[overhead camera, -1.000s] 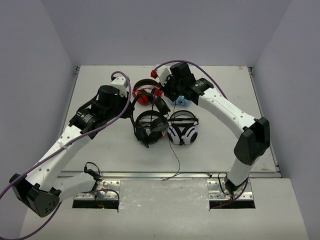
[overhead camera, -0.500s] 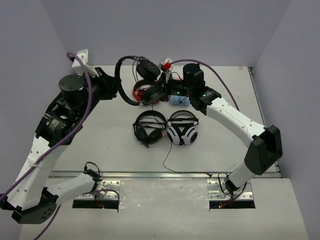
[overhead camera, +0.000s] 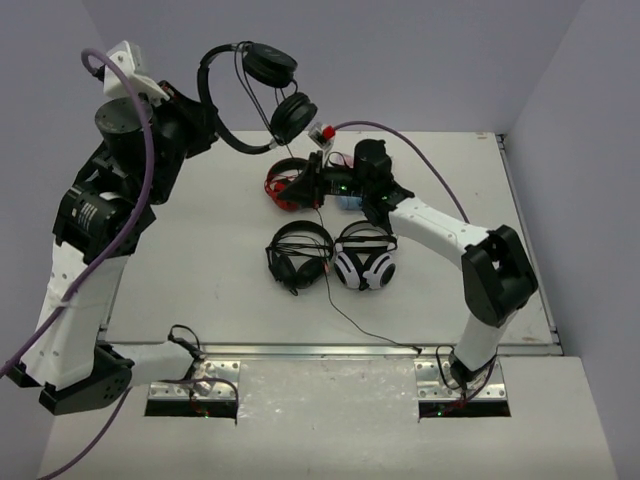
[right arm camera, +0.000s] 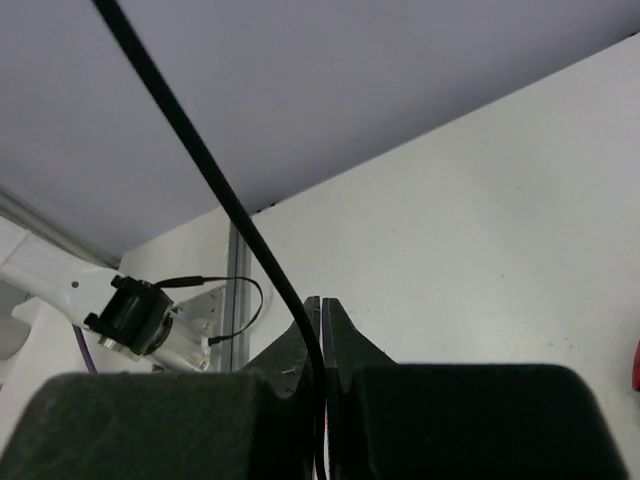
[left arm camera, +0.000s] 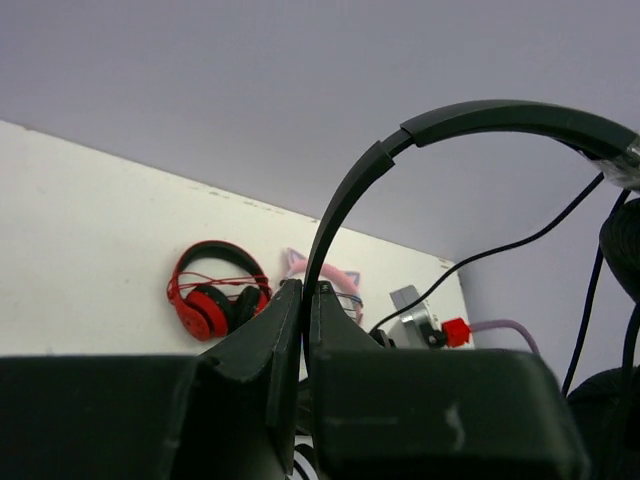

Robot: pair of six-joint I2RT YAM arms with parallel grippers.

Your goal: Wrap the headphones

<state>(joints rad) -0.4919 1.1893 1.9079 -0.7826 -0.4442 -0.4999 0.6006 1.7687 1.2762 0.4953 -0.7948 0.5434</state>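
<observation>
The black headphones [overhead camera: 270, 66], with a thin headband and round cups, hang in the air above the table's back left. My left gripper [overhead camera: 203, 122] is shut on the headband, which in the left wrist view [left arm camera: 350, 190] rises from between the closed fingers of that gripper [left arm camera: 306, 292]. Their thin black cable [overhead camera: 319, 165] drops from the cups to my right gripper [overhead camera: 318, 180], which is shut on it well above the table. In the right wrist view the cable [right arm camera: 200, 150] runs into that closed gripper [right arm camera: 322, 305]. Below it the cable trails to the front edge [overhead camera: 400, 346].
A red-and-black pair [overhead camera: 288, 186] lies under the right gripper, with a pink-and-blue pair [overhead camera: 352, 201] beside it. A bigger black padded pair [overhead camera: 298, 255] and a white pair [overhead camera: 366, 262] lie mid-table. Walls close in the table's back and sides.
My left arm has lifted the headphones from the table high up and to the left. My right gripper has moved left and a little higher with the cable, which now hangs stretched between them.
</observation>
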